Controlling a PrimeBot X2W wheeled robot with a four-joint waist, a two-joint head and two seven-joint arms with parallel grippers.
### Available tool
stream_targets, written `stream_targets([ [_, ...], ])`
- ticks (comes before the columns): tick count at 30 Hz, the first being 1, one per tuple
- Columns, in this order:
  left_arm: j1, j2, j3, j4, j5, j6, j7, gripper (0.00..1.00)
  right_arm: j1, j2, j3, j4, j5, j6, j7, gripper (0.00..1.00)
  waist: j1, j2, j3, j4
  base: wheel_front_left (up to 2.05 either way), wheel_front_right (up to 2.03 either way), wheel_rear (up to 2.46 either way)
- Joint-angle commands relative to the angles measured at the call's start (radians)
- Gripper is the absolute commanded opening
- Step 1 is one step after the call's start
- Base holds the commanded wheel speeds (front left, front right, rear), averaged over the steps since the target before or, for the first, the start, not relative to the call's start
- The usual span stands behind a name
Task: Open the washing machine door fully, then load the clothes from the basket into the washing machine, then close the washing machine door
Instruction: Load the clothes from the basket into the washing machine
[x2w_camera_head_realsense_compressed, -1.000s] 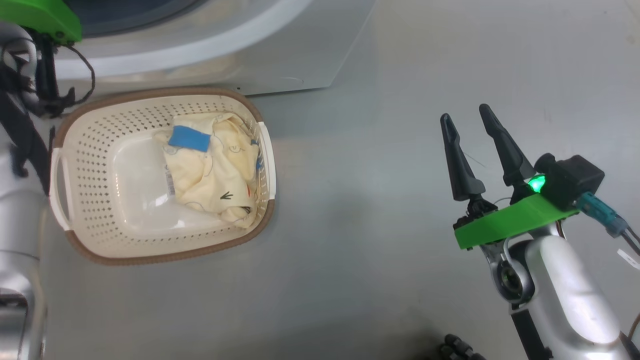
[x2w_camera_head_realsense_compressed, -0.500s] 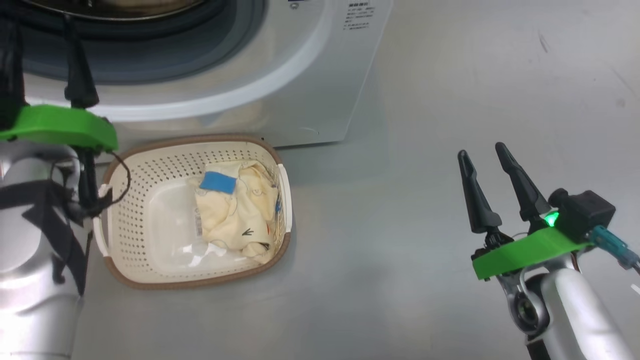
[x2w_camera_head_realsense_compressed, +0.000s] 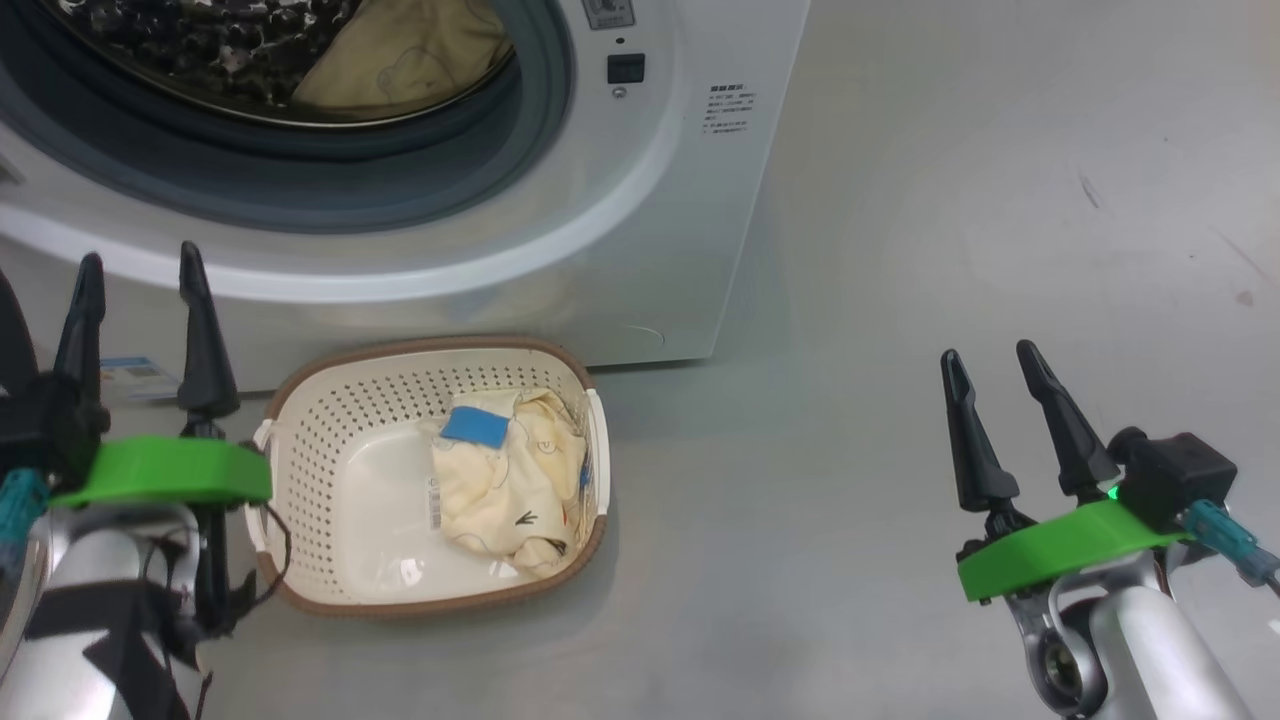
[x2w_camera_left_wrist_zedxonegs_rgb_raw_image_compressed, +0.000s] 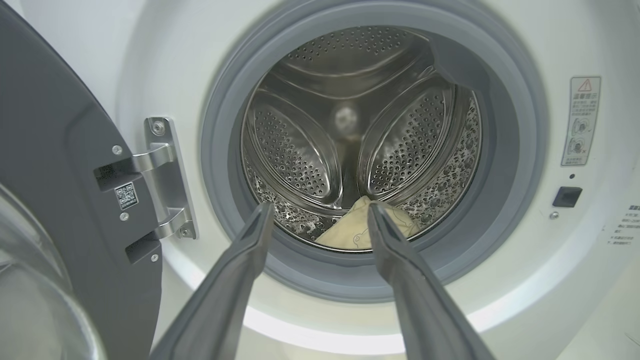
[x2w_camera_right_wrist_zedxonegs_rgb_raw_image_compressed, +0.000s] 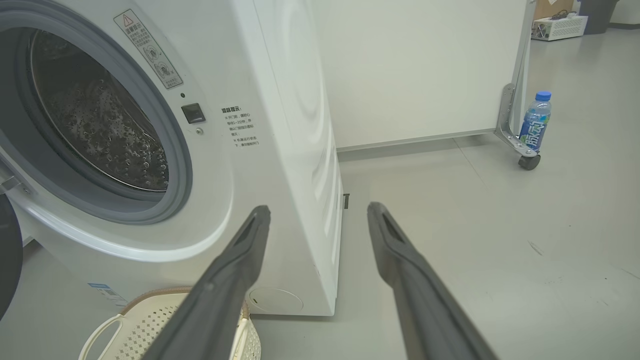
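WIDE OPEN: A big white front-loading washing machine (x2w_camera_head_realsense_compressed: 640, 230) stands on the grey floor (x2w_camera_head_realsense_compressed: 850, 250). The left wrist camera catches its round, grey-backed, glass-bowled door (x2w_camera_left_wrist_zedxonegs_rgb_raw_image_compressed: 55, 165) swung aside on a steel hinge (x2w_camera_left_wrist_zedxonegs_rgb_raw_image_compressed: 167, 175), with a cream garment (x2w_camera_left_wrist_zedxonegs_rgb_raw_image_compressed: 352, 232) low in the perforated drum (x2w_camera_left_wrist_zedxonegs_rgb_raw_image_compressed: 300, 150). From the head, a small cream perforated basket with a brown rim (x2w_camera_head_realsense_compressed: 310, 400) sits just before the machine, holding crumpled cream-yellow clothes with a blue patch (x2w_camera_head_realsense_compressed: 510, 490). The left hand (x2w_camera_head_realsense_compressed: 139, 255) and right hand (x2w_camera_head_realsense_compressed: 987, 350) hover spread wide, empty. The right wrist camera adds a blue-capped bottle (x2w_camera_right_wrist_zedxonegs_rgb_raw_image_compressed: 535, 120). A second ago the head camera looked lower, catching little more than the machine's bottom rim; the basket and clothes lie unchanged.
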Motion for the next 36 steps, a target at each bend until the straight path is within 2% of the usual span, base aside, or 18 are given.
stream_targets([
  [1,0.015,0.042,0.043,-0.055,0.004,0.009,-0.003,1.0,0.001,-0.019,0.015,-0.036,-0.002,-0.003,-0.007,1.0,0.0001,-0.0001,-0.011,0.003,0.0,0.0,0.0],
  [8,0.209,0.045,0.058,-0.208,0.0,0.054,0.019,1.0,0.031,-0.031,0.018,-0.032,-0.005,-0.003,-0.007,1.0,0.0001,-0.0001,-0.057,0.01,0.0,0.0,0.0],
  [13,0.298,0.038,0.059,-0.266,-0.008,0.071,0.029,1.0,0.059,-0.036,0.02,-0.031,-0.006,-0.003,-0.007,1.0,0.0001,-0.0001,-0.091,0.02,0.0,0.0,0.0],
  [36,0.473,-0.009,0.038,-0.292,0.001,0.105,0.002,1.0,0.118,-0.051,0.028,-0.044,-0.033,-0.003,-0.007,1.0,0.0001,-0.0001,-0.162,0.024,0.0,0.0,0.0],
])
